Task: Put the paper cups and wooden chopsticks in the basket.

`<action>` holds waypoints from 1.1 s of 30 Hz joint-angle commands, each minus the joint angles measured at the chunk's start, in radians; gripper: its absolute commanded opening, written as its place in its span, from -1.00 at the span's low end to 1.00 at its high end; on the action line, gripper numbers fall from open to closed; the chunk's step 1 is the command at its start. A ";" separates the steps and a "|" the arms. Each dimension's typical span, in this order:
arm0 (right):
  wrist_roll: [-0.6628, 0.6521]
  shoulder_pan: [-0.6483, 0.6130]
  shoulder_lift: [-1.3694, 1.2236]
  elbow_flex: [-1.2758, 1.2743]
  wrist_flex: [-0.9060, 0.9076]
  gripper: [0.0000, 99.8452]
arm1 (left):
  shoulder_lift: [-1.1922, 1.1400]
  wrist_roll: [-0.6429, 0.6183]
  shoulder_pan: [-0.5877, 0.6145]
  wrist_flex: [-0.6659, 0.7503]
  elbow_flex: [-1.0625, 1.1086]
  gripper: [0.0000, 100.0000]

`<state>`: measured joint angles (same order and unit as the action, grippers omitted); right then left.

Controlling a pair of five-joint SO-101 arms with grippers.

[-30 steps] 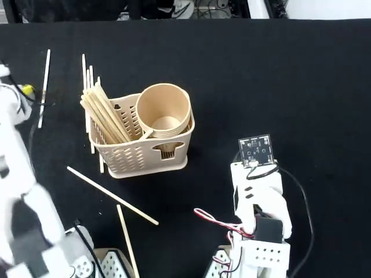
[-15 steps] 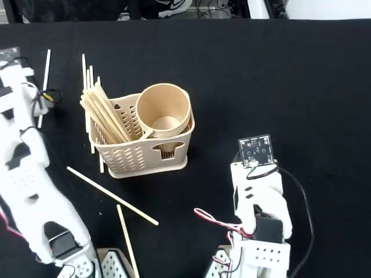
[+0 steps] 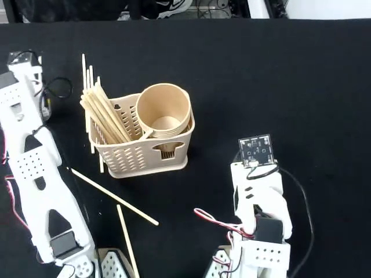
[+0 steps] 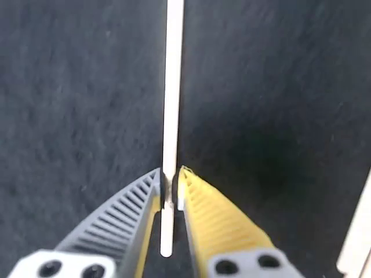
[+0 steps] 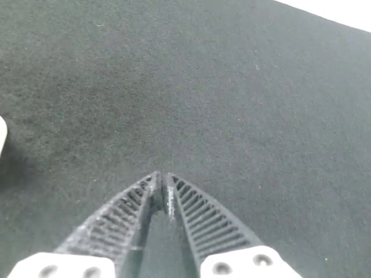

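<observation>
Fingers of the left gripper (image 4: 170,179), one grey (image 4: 130,211) and one yellow (image 4: 211,211), are clamped on a chopstick (image 4: 172,87). The tips pinch it near one end. A short piece of the stick lies behind the tips, between the two fingers, and the long part runs straight ahead of them over the black table (image 4: 69,87). On the outer side of the yellow finger, well apart from it, the edge of another pale stick (image 4: 355,231) is visible.

In the high view the left arm (image 3: 29,150) stretches along the left side of the table, and the basket (image 3: 139,155) stands beside it, apart from the gripper. In the basket are nested cups (image 3: 164,110) and a bundle of chopsticks (image 3: 104,116) that leans against its left end. Two loose chopsticks (image 3: 113,197) lie on the table between the basket and the base of the left arm.

The right gripper (image 5: 162,180) has its fingers together, tips touching, with nothing between them. Ahead of these tips is bare table cloth. The right arm (image 3: 258,191) is to the right of the basket, well apart from it.
</observation>
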<state>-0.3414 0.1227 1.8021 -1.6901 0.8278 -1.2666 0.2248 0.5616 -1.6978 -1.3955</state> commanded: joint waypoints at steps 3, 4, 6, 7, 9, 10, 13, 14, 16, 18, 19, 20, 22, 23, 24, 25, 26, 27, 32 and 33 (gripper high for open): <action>-0.011 -0.012 0.030 0.004 -0.012 -0.97 | 0.072 -0.086 0.030 -0.069 -0.067 -0.94; -0.011 -0.012 0.030 0.004 -0.012 -0.97 | 0.112 -0.101 0.031 -0.069 -0.010 -0.94; -0.011 -0.012 0.030 0.004 -0.012 -0.97 | 0.236 -0.126 0.031 -0.069 0.142 -0.94; -0.011 -0.012 0.030 0.004 -0.012 -0.97 | 0.318 -0.138 0.030 -0.069 0.243 -0.94; -0.011 -0.012 0.030 0.004 -0.012 -0.97 | 0.505 -0.163 0.024 -0.069 0.453 -0.94; -0.011 -0.012 0.030 0.004 -0.012 -0.97 | 0.609 -0.170 0.016 -0.068 0.552 -0.94; -0.011 -0.012 0.028 0.004 -0.012 -0.97 | 0.924 -0.173 -0.001 -0.058 0.808 -0.94; -0.011 -0.012 0.028 0.004 -0.012 -0.97 | 1.028 -0.173 -0.008 -0.049 0.874 -0.94; -0.011 -0.012 0.028 0.004 -0.012 -0.97 | 1.231 -0.175 -0.018 -0.017 1.001 -0.94; -0.011 -0.012 0.028 0.004 -0.012 -0.97 | 1.430 -0.175 -0.030 0.037 1.122 -0.94; -0.011 -0.012 0.028 0.004 -0.012 -0.97 | 1.531 -0.175 -0.036 0.072 1.187 -0.94; -0.011 -0.012 0.028 0.004 -0.012 -0.97 | 1.626 -0.175 -0.044 0.115 1.256 -0.94; -0.011 -0.012 0.028 0.004 -0.012 -0.97 | 1.821 -0.175 -0.081 0.222 1.411 -0.94; -0.011 -0.012 0.028 0.004 -0.012 -0.97 | 1.921 -0.176 -0.102 0.285 1.494 -0.94; -0.011 -0.012 0.030 0.004 -0.012 -0.97 | 2.024 -0.184 -0.127 0.351 1.583 -0.94; -0.011 -0.012 0.030 0.004 -0.012 -0.97 | 2.124 -0.201 -0.153 0.422 1.673 -0.94; -0.011 -0.012 0.030 0.004 -0.012 -0.97 | 2.228 -0.218 -0.179 0.496 1.758 -0.94; -0.011 -0.012 0.030 0.004 -0.012 -0.97 | 2.332 -0.232 -0.206 0.566 1.842 -0.94; -0.011 -0.012 0.031 0.004 -0.012 -0.97 | 2.805 -0.245 -0.384 0.985 2.292 -0.94; -0.011 -0.012 0.031 0.004 -0.012 -0.97 | 2.889 -0.245 -0.424 1.057 2.379 -0.94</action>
<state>-0.3414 0.1227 1.8021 -1.6901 0.8278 1.2497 -0.0054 0.2762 -0.9628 0.6406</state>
